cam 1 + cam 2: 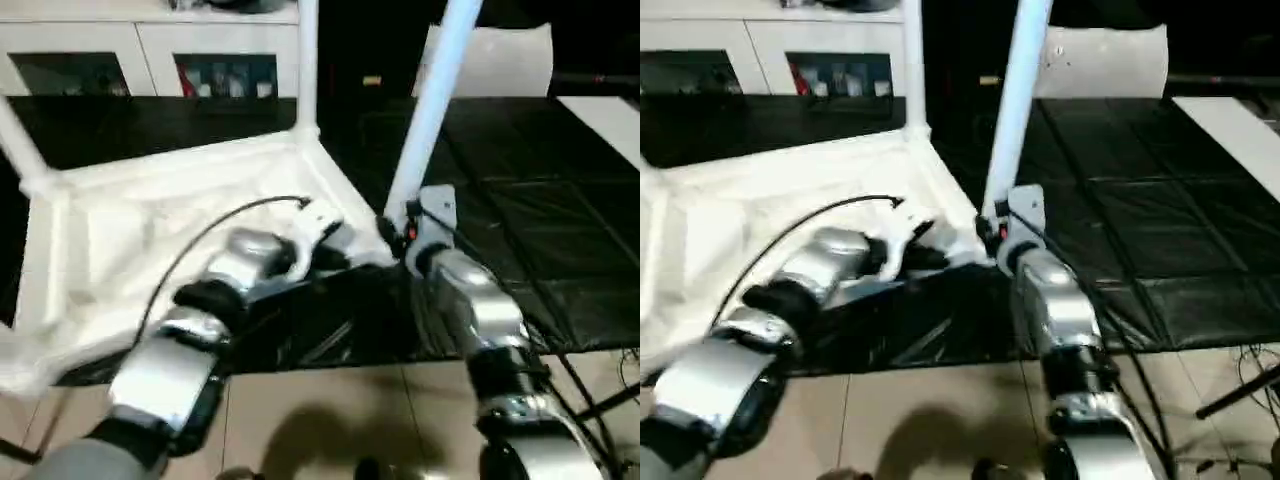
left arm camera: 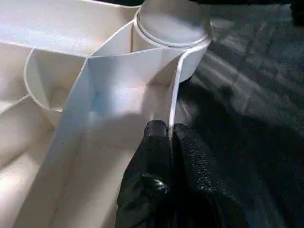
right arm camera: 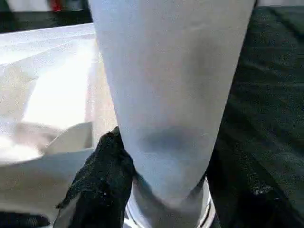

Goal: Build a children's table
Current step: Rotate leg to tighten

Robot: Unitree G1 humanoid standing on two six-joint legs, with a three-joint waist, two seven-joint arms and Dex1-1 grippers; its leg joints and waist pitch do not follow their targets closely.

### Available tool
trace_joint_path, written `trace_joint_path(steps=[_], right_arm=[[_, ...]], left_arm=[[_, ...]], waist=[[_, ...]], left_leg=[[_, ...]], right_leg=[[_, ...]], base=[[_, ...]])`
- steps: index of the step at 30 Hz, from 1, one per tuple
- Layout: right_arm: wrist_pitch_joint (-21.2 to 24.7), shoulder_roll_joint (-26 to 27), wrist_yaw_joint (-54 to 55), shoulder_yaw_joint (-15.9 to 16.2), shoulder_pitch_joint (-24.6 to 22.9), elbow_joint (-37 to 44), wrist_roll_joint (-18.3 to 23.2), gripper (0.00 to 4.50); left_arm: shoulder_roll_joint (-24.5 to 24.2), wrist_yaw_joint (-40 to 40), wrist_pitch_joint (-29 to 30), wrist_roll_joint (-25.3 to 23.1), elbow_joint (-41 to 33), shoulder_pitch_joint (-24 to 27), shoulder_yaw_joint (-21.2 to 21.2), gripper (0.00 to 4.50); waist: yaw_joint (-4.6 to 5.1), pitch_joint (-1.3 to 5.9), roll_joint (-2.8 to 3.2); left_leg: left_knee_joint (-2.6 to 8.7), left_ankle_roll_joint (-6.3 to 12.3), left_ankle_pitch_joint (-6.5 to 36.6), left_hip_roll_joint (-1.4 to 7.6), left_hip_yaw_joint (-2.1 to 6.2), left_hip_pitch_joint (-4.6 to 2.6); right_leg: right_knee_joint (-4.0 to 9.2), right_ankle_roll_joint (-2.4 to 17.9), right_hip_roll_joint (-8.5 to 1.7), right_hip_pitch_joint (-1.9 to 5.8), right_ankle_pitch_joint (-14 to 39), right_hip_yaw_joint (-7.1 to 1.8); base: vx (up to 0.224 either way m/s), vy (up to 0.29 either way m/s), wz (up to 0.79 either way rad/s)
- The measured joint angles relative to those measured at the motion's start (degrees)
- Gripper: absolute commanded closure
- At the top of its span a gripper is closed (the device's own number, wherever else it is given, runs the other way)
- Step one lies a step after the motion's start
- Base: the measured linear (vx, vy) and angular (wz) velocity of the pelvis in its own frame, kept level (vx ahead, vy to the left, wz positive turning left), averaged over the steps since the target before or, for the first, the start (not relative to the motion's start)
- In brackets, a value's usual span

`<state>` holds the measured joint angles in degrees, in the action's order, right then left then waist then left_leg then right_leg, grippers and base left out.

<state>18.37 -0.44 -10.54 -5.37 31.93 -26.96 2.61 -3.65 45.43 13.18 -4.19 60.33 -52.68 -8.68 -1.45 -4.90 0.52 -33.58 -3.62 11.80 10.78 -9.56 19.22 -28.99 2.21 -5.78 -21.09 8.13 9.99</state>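
White moulded plastic: the children's table (image 1: 180,230) lies upside down on black matting, ribbed underside up, with legs already standing in the far corners.

From the head camera, the left claw (image 1: 335,240) sits at the table's near rim. The right claw (image 1: 408,228) grips the base of a tilted leg (image 1: 435,100) at the near right corner.

At the left wrist, black fingers (image 2: 156,156) are pressed together, pinching the thin rim wall just below the corner socket (image 2: 173,28). That wall looks stiff but thin, so it likely flexes a little.

At the right wrist, the fingers (image 3: 102,175) are spread round the leg's thick foot. The leg looks light, smooth and slippery; I'd judge low down, near the socket, the best hold.
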Motion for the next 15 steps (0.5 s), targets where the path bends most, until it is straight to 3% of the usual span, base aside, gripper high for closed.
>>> trace_joint_path(steps=[4, 7, 10, 11, 15], right_arm=[[-2.2, 0.1, 0.0, 0.0, -0.7, 0.4, -0.4, 1.81], [-3.1, 0.0, -0.8, 0.0, -2.7, 2.9, -0.2, 1.43], [-4.2, -0.1, -3.9, 0.2, -4.2, 4.2, 0.2, 1.32], [-5.0, -0.5, -5.6, 0.4, -5.5, 4.9, 0.8, 1.06], [-6.1, -3.9, -16.1, 4.5, -11.7, 8.4, 4.1, 0.74]], left_arm=[[0.3, 0.0, -0.1, 0.0, -0.6, -0.2, 0.0, 4.5], [0.3, 0.6, -1.0, 0.0, -1.0, -0.1, -0.1, 4.5], [-0.7, 0.5, -2.0, -0.1, -1.4, -0.1, -0.1, 4.5], [-1.1, 0.7, -2.4, -0.1, -1.6, 0.1, -0.1, 4.5], [-3.4, 3.7, -4.7, -0.2, -3.9, 1.6, -0.8, 4.5]], waist=[[-0.47, 0.07, -0.11], [-0.75, 0.18, -0.45], [-0.91, 0.18, -0.44], [-0.9, 0.18, -0.44], [-0.68, 0.15, -0.46]], left_leg=[[0.05, 0.24, 0.2, -0.22, -0.22, 0.18], [-0.01, 0.51, 0.2, -0.98, -0.41, 0.34], [0.04, 0.62, 0.1, -0.89, -0.44, 0.9], [0.08, 0.63, 0.1, -0.82, -0.44, 0.98], [0.01, 0.64, 0.1, -0.59, -0.42, 1.34]], right_leg=[[-0.56, -0.2, -0.1, -0.46, -0.2, -0.59], [-2.4, -0.2, -0.58, -1.44, -0.7, -1.78], [-3.05, -0.5, -0.55, -2.14, -0.4, -1.85], [-3.16, -0.4, -0.48, -2.21, -0.3, -1.82], [-3.22, -0.3, -0.26, -2.73, -0.3, -1.77]], base=[[0.051, 0.006, 0.02], [0.034, -0.007, 0.04], [0.0, 0.0, 0.0], [0.0, 0.0, 0.0], [0.0, 0.0, 0.0]])
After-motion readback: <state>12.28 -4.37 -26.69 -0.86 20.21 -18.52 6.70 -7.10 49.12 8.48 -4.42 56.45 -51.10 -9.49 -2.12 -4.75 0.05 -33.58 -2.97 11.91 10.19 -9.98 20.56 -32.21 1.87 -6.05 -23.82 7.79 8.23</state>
